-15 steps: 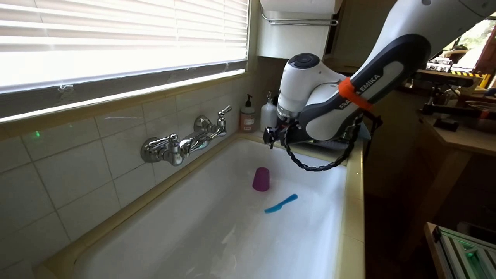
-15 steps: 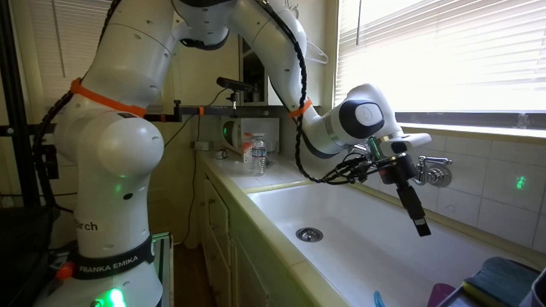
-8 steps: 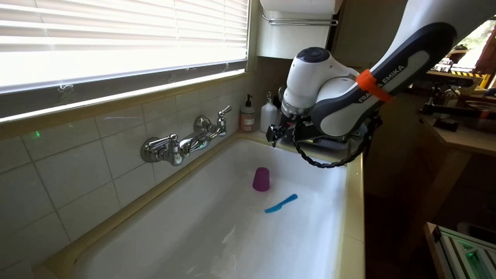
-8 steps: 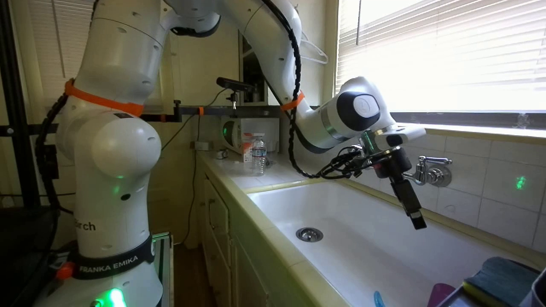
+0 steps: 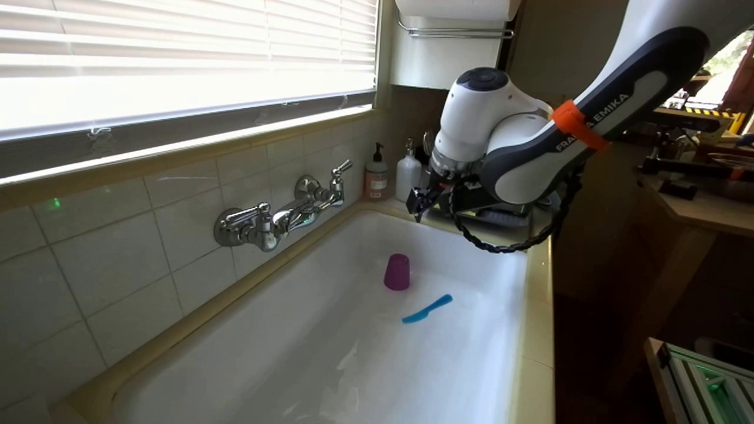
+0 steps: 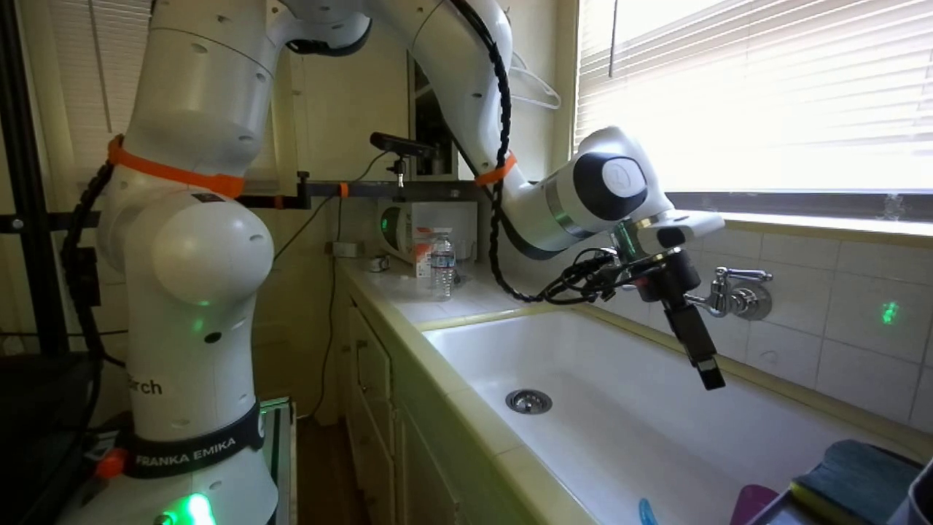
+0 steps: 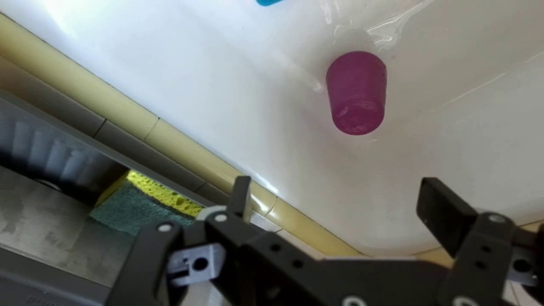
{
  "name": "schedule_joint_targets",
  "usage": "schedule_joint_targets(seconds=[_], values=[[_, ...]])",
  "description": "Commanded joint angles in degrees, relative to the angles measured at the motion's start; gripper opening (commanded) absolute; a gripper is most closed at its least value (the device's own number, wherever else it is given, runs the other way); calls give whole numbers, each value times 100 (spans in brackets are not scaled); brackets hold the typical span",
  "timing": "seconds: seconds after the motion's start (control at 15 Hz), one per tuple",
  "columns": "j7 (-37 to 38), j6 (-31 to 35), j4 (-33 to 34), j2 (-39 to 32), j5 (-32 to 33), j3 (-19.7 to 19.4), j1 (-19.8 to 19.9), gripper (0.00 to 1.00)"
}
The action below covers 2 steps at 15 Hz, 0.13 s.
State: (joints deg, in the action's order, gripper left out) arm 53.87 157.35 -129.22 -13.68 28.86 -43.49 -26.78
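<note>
My gripper (image 7: 338, 187) is open and empty, its two fingers wide apart. In both exterior views the gripper (image 5: 417, 206) (image 6: 707, 372) hangs above the white sink (image 5: 330, 353) and touches nothing. A purple cup (image 7: 357, 93) stands upside down or leans on the sink floor; which, I cannot tell. It lies beyond the fingertips in the wrist view and shows in both exterior views (image 5: 397, 272) (image 6: 751, 504). A blue plastic knife (image 5: 427, 310) lies near the cup. Only its tip (image 7: 268, 1) shows in the wrist view.
A chrome faucet (image 5: 297, 215) sticks out from the tiled wall. Two soap bottles (image 5: 376, 176) (image 5: 408, 175) stand at the sink's corner. A yellow-green sponge (image 7: 144, 204) sits in a rack beside the yellow rim (image 7: 187, 146). A drain (image 6: 528, 401) is in the sink floor.
My arm has drawn back toward its base and risen a little, the gripper shifting with it. The cup and the knife have not moved.
</note>
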Motion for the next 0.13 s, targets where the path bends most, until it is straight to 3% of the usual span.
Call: schedule_joint_targets(seconds=[0.0, 0.07], values=[[177, -66, 40, 89, 278, 502, 513, 100], [178, -66, 40, 89, 278, 503, 513, 100]])
